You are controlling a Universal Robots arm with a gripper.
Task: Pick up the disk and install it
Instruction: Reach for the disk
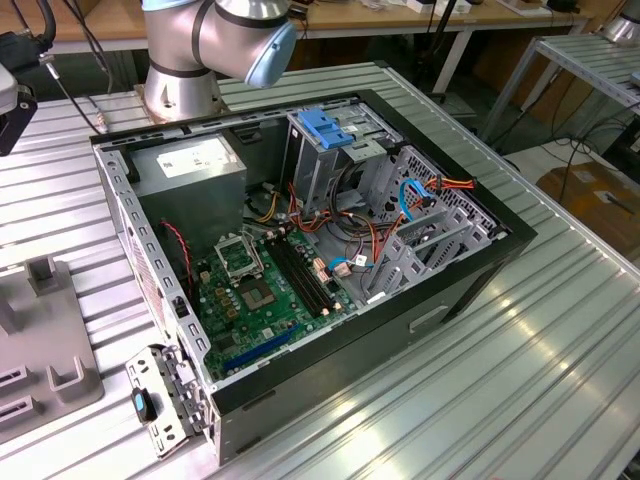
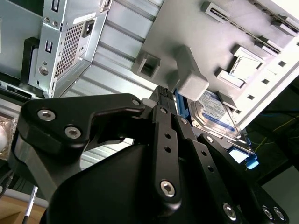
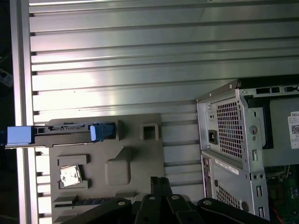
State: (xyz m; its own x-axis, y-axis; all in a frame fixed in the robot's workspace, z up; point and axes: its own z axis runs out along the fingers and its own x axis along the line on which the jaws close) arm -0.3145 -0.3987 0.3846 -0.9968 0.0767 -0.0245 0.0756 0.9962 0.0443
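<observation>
The disk (image 3: 65,130) stands on edge in a slot of the grey fixture tray (image 3: 135,158), its bright blue rail frame sticking out at both ends. In the second wrist view, the disk (image 2: 215,109) shows its white-and-blue label behind a grey block of the tray (image 2: 187,28). My gripper (image 3: 159,179) hangs above the tray and apart from the disk, its black fingers pressed together with nothing between them. The second wrist view shows the gripper (image 2: 162,91) close to the grey block beside the disk.
The open computer case (image 1: 470,290) lies on the slatted metal table, with a bare blue bracket (image 1: 325,125) on its drive cage and a grey power-supply box (image 1: 190,165) at the back. Its rear panel (image 3: 233,140) stands beside the tray. A small chip (image 3: 70,175) rests in a tray pocket.
</observation>
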